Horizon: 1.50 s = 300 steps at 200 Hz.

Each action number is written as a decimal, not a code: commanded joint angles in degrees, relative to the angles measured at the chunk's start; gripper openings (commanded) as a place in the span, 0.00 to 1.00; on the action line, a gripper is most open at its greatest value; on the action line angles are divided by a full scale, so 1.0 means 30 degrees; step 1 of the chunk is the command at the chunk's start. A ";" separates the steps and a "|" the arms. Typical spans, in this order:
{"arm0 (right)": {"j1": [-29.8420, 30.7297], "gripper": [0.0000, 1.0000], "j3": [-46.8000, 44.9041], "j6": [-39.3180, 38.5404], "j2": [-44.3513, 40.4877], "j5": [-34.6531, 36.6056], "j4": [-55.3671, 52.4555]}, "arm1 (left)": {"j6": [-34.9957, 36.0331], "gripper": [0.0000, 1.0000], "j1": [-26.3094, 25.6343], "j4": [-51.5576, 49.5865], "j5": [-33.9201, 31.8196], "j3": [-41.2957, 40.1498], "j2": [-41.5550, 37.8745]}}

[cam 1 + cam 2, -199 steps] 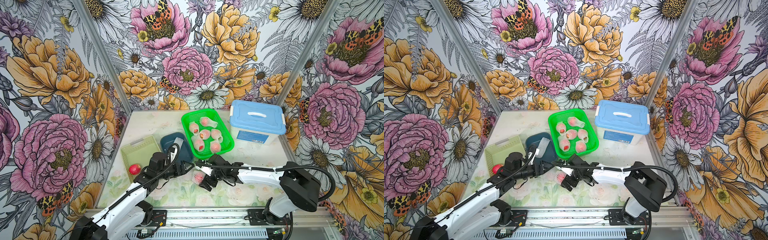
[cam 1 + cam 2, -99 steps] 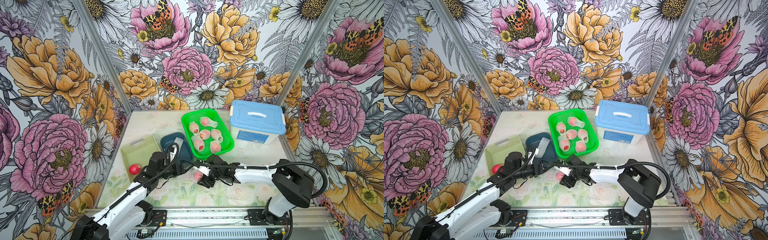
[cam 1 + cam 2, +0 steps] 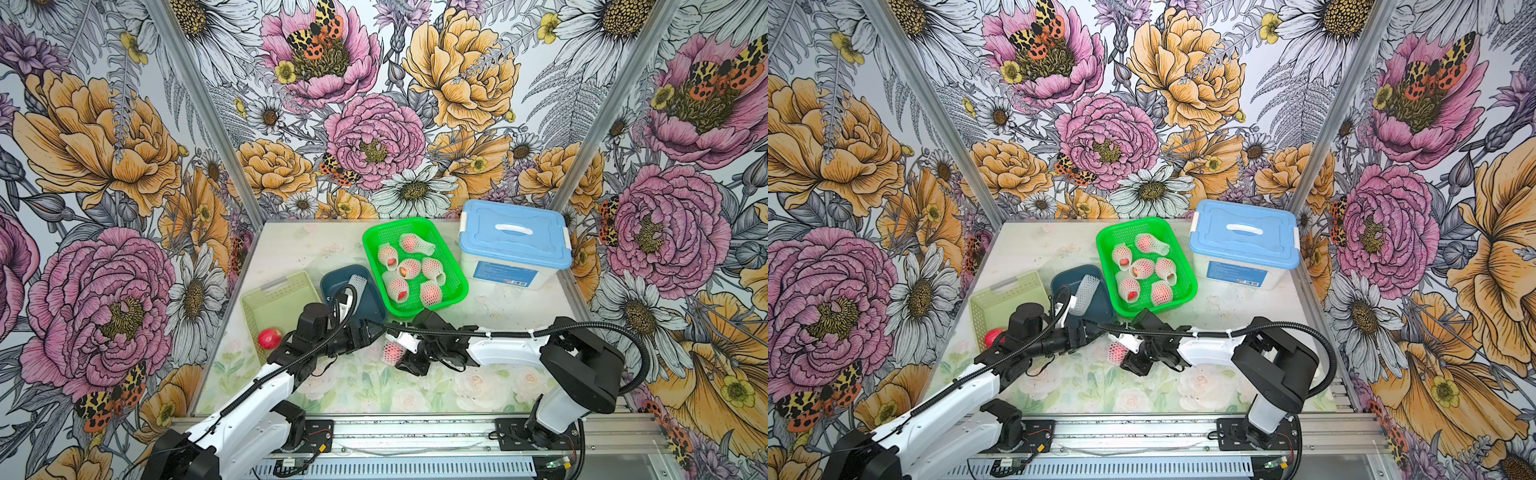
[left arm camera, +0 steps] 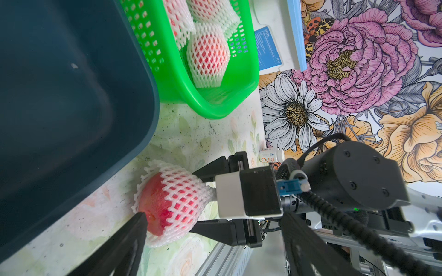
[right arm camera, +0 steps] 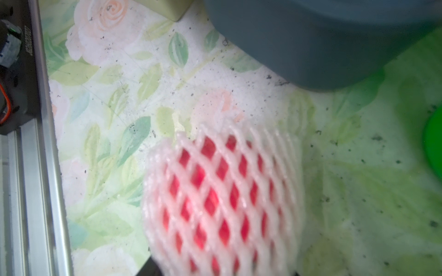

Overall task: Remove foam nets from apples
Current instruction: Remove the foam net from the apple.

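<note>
Floral walls boxed in the pale flowered table (image 3: 498, 316), and at its upper right stood the blue-lidded box (image 3: 515, 232). Left of that lay the green basket (image 3: 368, 253) with six wrapped apples (image 3: 409, 268) in it, then the teal bin (image 3: 332, 286) holding one loose net (image 3: 358, 284), then the pale tray (image 3: 282, 301) with one bare apple (image 3: 269, 338) at its near end; so one fruit looked done and seven were left. Both arms met low in the centre of the frame, in front of the bin, over the netted apple (image 3: 392, 352), which lay on the table between them. What had changed in the last second was the right gripper (image 4: 192, 200): its jaws had stood wide and had since drawn in, and in the left wrist view its two fingers (image 4: 210, 167) pressed the net's narrow end, one on each side, pinching it and the fruit under it. The left gripper (image 3: 370, 331) had not altered; its fingers were spread, and one of them had its tip at the apple's uncovered red face, touching or just short of it, which could not be told. With the right side now holding, the fruit seemed braced for the left to pull it and the net apart.
</note>
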 commanded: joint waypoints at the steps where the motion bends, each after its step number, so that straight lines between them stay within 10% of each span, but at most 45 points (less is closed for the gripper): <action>1: 0.0120 0.46 -0.0155 -0.0026 0.0367 -0.0154 0.0445 | 0.0097 0.90 0.0210 0.0490 0.0466 0.0122 0.0025; 121: -0.0053 0.26 -0.1309 0.0010 -0.0657 -0.0515 0.0298 | 0.0093 0.90 0.0231 0.0253 0.0475 0.0175 0.0054; 145: -0.0133 0.09 -0.1520 0.0099 -0.0837 -0.0425 0.0298 | -0.0038 0.90 -0.0233 -0.0043 0.0297 0.0090 0.0142; 300: -0.0748 0.00 -0.3133 0.1649 -0.0691 -0.0673 0.3592 | -0.2416 0.66 -0.2156 0.2951 -0.1146 -0.2788 0.1490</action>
